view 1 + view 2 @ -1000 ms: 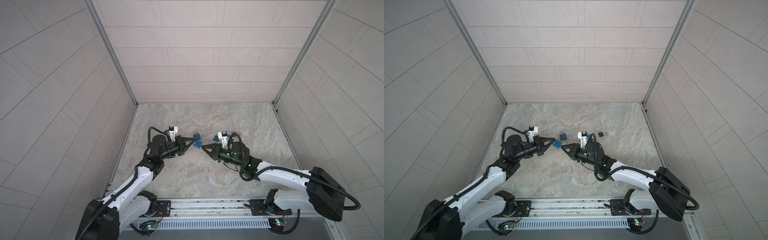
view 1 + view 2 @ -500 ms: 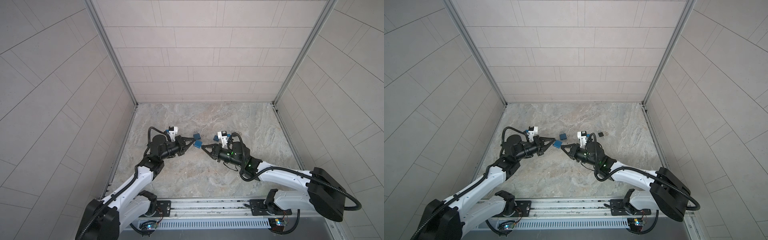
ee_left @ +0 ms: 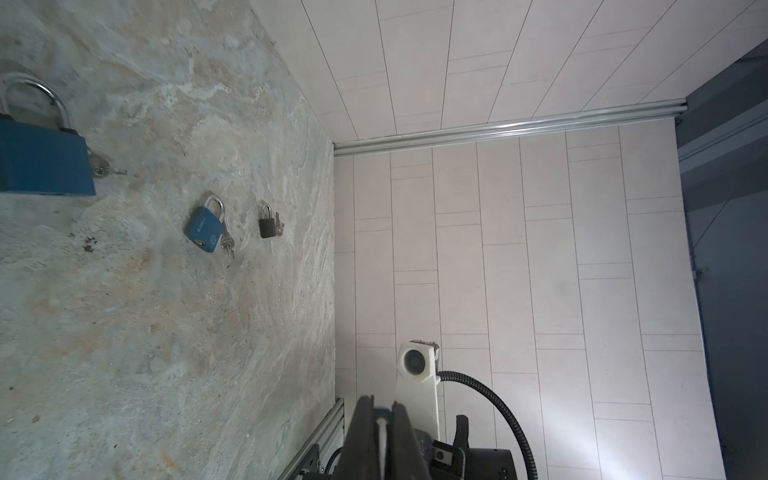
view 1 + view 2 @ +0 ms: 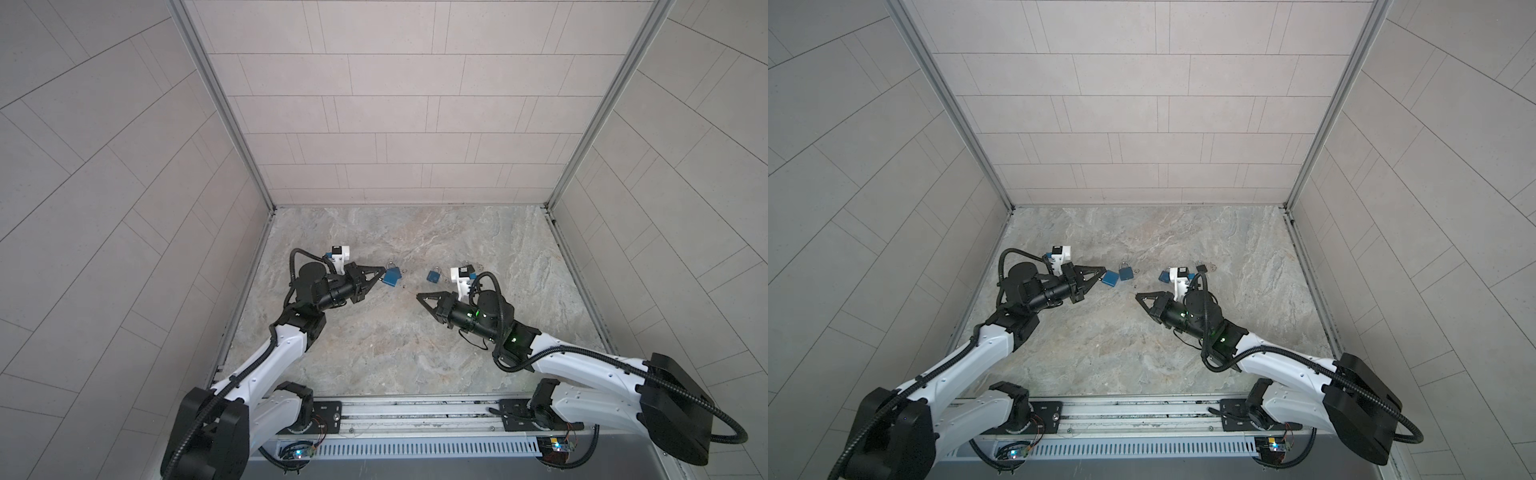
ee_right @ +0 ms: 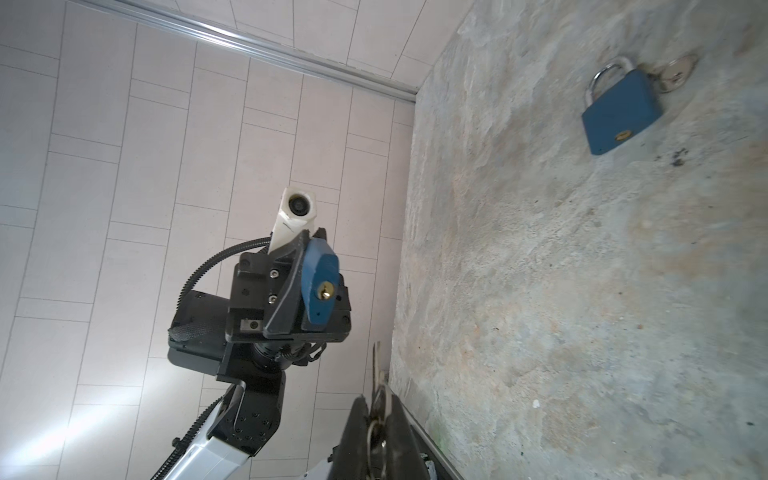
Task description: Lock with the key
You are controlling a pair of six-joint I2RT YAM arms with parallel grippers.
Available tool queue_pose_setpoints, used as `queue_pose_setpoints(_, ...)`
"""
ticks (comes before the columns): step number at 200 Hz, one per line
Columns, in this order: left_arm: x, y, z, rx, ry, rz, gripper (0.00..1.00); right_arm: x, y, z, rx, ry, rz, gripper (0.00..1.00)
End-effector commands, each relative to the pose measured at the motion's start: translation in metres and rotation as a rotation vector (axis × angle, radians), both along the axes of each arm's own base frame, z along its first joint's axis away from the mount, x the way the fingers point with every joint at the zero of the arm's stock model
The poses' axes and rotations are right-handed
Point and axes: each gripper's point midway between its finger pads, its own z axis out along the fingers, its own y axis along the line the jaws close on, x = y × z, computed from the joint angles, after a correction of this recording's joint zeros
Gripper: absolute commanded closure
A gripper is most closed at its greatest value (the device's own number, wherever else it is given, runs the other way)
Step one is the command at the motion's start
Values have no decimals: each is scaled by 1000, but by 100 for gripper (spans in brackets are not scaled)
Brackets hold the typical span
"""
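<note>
Currently the left gripper (image 4: 380, 275) is clamped on the held blue padlock (image 4: 392, 277), which hangs clear of the floor (image 4: 374, 345). In the right wrist view its brass keyhole end faces the right arm. The right gripper (image 4: 419, 296) sits apart from the held blue padlock on the keyhole side. Its fingers are pinched together on the key (image 5: 377, 365), the blade sticks out past the tips and the key ring (image 5: 374, 428) sits between the fingers. Key not in the keyhole. Floor is a matte grey-beige marbled slab with a few dark specks (image 5: 678, 158). Lying flat on it are a second blue padlock (image 4: 1126, 272) just behind the held blue padlock, a third blue padlock (image 4: 434, 275) further off on its keyhole side, and a small black padlock (image 3: 267, 226) beyond that, each with keys beside it. Pale tiled walls (image 4: 407, 124) close three sides, with aluminium corner posts (image 4: 224, 104) at the back. The base rail (image 4: 415, 409) runs along the open front, well clear of the held blue padlock.
</note>
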Motion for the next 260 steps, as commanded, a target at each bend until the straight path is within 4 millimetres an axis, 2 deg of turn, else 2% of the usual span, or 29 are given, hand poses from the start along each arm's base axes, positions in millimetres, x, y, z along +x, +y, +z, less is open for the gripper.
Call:
queue_pose_setpoints(1,3,-2,38,-55,-108,-10,100,0,-5,8,-6,-27,-18,100)
queue_pose_setpoints(45,7,-2,8,30,0,-35,100,4,-17,-4,-44,0,-34,100)
queue_pose_setpoints(69,4,1,-22,172,101,-65,100,5,-30,-14,-145,18,-39,100)
queue_pose_setpoints(95,-1,23,-57,424,229,-86,100,5,-50,-23,-258,41,-24,100)
queue_pose_setpoints(124,1,44,-73,635,296,-148,100,5,-71,-29,-342,63,11,100)
queue_pose_setpoints(148,5,52,-88,767,363,-248,100,5,-83,-38,-380,89,44,100)
queue_pose_setpoints(152,8,55,-90,788,372,-251,100,3,-86,-44,-401,103,53,100)
queue_pose_setpoints(155,10,56,-92,806,376,-249,100,5,-86,-35,-406,86,53,100)
queue_pose_setpoints(165,15,59,-96,844,365,-257,100,5,-90,-37,-448,81,65,100)
queue_pose_setpoints(204,46,48,-92,844,245,-301,100,4,-94,-37,-529,41,140,100)
queue_pose_setpoints(229,62,56,-117,959,271,-358,100,6,-92,-49,-551,58,172,100)
queue_pose_setpoints(260,78,57,-144,1011,301,-443,100,6,-86,-64,-535,84,209,100)
